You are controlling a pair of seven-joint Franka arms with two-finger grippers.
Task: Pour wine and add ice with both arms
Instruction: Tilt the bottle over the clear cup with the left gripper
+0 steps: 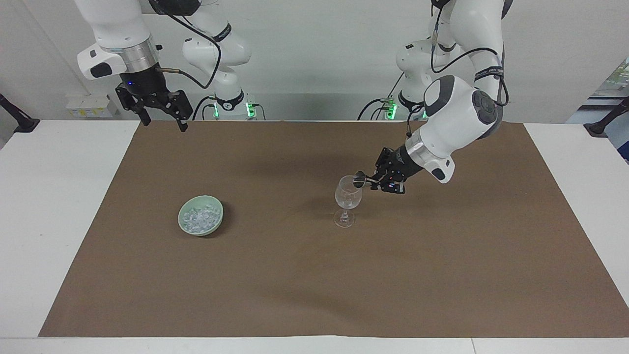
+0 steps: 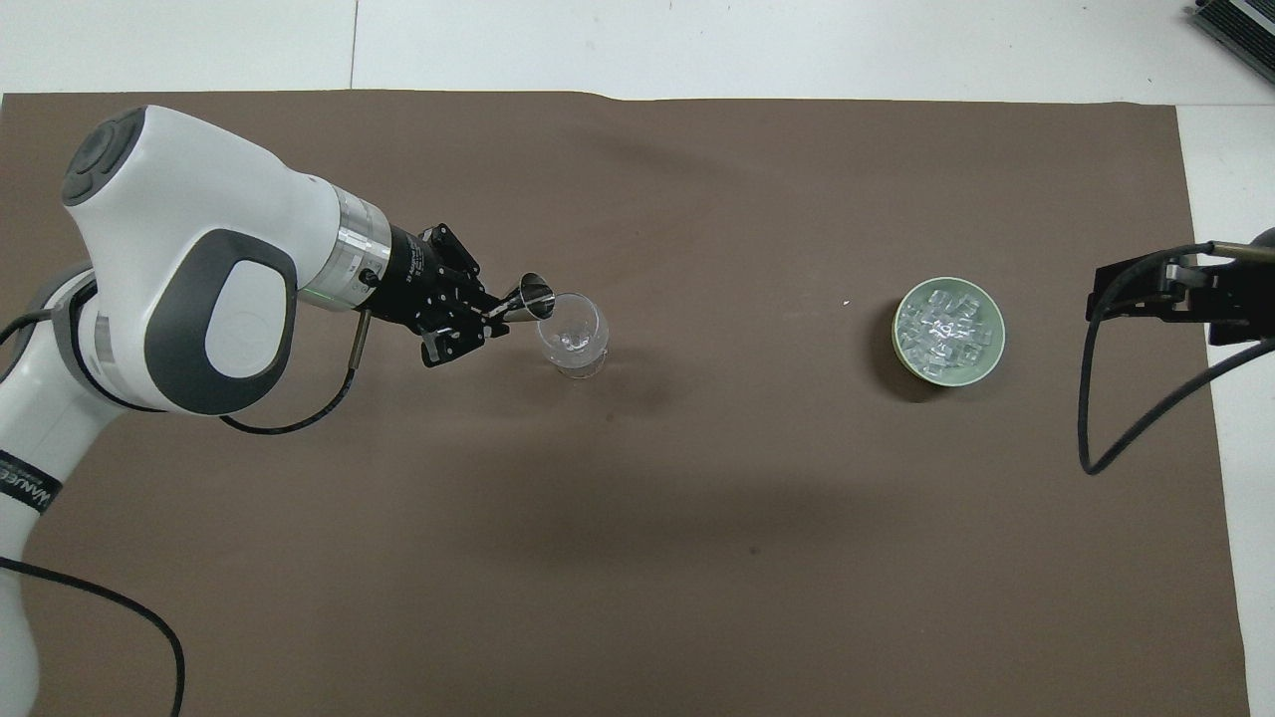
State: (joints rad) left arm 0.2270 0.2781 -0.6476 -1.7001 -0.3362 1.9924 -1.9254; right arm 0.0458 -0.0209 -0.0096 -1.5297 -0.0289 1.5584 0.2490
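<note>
A clear stemmed wine glass (image 1: 348, 195) stands upright near the middle of the brown mat; it also shows in the overhead view (image 2: 571, 334). My left gripper (image 1: 372, 181) is shut on a small metal jigger (image 1: 359, 180) and holds it tipped on its side, mouth at the glass rim (image 2: 535, 296). The ice (image 1: 199, 218) lies in a pale green bowl (image 1: 216, 206) toward the right arm's end (image 2: 946, 327). My right gripper (image 1: 164, 123) waits open and empty, raised over the mat's right end.
The brown mat (image 1: 314, 275) covers most of the white table (image 1: 54, 206). The right arm's cable (image 2: 1096, 398) hangs over the mat's end beside the bowl. A dark object (image 2: 1235, 25) sits at the table's corner.
</note>
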